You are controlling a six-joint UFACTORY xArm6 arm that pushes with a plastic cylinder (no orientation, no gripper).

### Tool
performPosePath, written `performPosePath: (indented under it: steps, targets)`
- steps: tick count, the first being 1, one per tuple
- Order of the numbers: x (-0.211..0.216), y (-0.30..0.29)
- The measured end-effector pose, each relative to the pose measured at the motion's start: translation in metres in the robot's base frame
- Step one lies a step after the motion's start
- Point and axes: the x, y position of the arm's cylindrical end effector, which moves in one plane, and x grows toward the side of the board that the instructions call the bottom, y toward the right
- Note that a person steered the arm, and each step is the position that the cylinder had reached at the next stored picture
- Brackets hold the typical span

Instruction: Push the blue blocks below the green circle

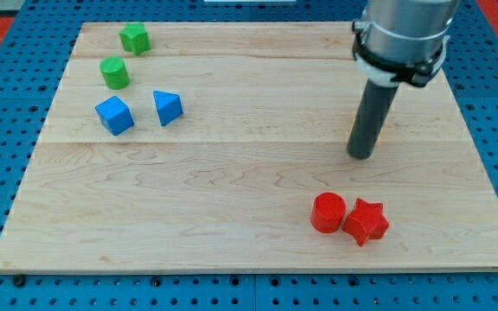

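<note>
Judging from how the blocks lie, the job looks close to done, if not already done. The green circle (115, 72), a short cylinder, sits in the upper left of the frame, and both blue blocks rest just beneath it: the blue cube (114, 115) almost straight below, and the blue triangle (168, 107), a wedge shape, a little to the cube's right and slightly higher. Neither touches the green circle, and the two blue pieces stand near each other with a gap between. If anything is left, it would be nudging the blue triangle leftward so it lies more squarely under the circle rather than off to its lower right.

A second green block (134, 39), of irregular shape, lies above and to the right of the circle, near the top edge of the tabletop (232, 225). A red cylinder (328, 212) and a red star (367, 221) sit touching in the lower right.

The arm stands upright in the upper right of the frame, its dark rod pointing down, and my tip (361, 156) rests on the tabletop at centre right, well apart from the blue blocks and above the red pair. A sliver of orange or yellow shows behind the rod, too hidden to identify. There is no pincer on this arm; the rod holds nothing.
</note>
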Motion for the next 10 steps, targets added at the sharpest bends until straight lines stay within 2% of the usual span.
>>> performPosePath:
  steps: [2, 3, 4, 5, 6, 7, 8, 10]
  targets:
    - [-0.109, -0.1]
    - [-0.109, -0.197]
    - [-0.079, -0.271]
    - [-0.05, -0.306]
    - [-0.018, -0.276]
    - [0.015, -0.384]
    - [0.011, -0.419]
    - [-0.028, -0.388]
